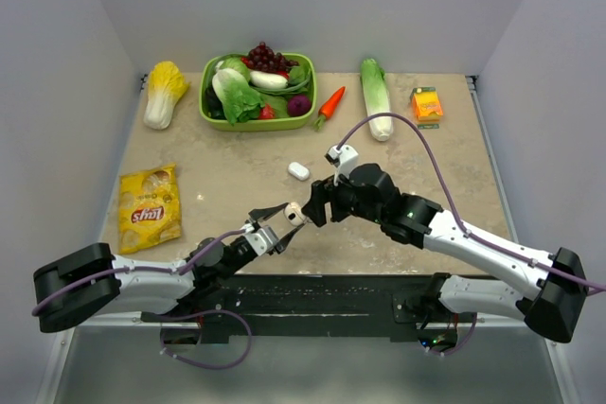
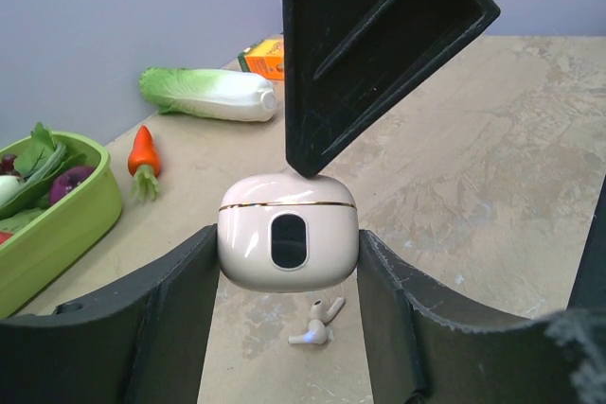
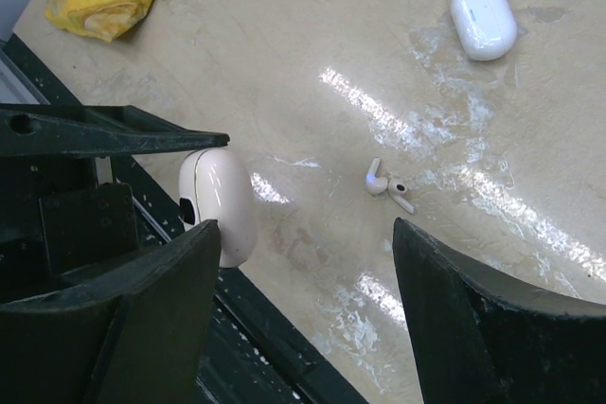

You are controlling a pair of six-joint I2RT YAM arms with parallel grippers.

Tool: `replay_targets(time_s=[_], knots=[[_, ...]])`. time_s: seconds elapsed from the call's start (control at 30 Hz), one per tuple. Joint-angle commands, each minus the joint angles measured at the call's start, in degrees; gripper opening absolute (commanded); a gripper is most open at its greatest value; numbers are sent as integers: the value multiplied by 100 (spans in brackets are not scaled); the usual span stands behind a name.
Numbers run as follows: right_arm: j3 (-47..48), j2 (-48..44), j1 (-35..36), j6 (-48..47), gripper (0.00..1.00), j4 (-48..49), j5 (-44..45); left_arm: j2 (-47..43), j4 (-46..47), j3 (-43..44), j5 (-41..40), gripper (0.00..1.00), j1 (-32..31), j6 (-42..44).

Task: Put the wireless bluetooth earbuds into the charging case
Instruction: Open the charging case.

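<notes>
Left jaws are clamped on the case (image 2: 288, 243), lid shut, holding it up off the bench (image 1: 237, 186). Right jaws are wide apart with nothing in them, one tip looks like it's touching the case's top. Earbuds (image 3: 388, 184) lie together on the bench just below. Another white pod (image 3: 483, 16) sits further back.

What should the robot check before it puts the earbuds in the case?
1. The left claw holds the charging case: ok, pinched between both fingers.
2. The lid is open: not ok, it is shut.
3. The right claw is empty and open: ok.
4. Both earbuds in sight: ok, lying loose on the table.
5. The right claw's finger is hooked on the lid: cannot tell.
</notes>
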Motion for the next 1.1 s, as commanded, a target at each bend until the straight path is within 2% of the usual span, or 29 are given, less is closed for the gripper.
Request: replay_targets(time_s=[0.0, 0.33, 0.4, 0.53, 0.63, 0.87, 1.07], knots=[[-208, -299, -116, 86, 75, 186, 31, -201, 2306, -279, 126, 0, -105, 40], [-454, -176, -467, 595, 76, 1294, -1832, -201, 2447, -287, 161, 0, -140, -4], [-472, -159, -494, 701, 76, 1575, -2062, -184, 2438, -279, 161, 0, -132, 4], [-367, 25, -503, 719, 75, 1541, -2344, -166, 2481, -261, 161, 0, -140, 22], [-366, 87, -503, 675, 72, 1506, -2336, -157, 2490, -244, 169, 0, -149, 40], [-366, 184, -511, 640, 56, 1479, -2371, -148, 2482, -191, 205, 0, -149, 31], [-349, 158, -503, 561, 47, 1479, -2345, -131, 2464, -200, 205, 0, -149, -13]])
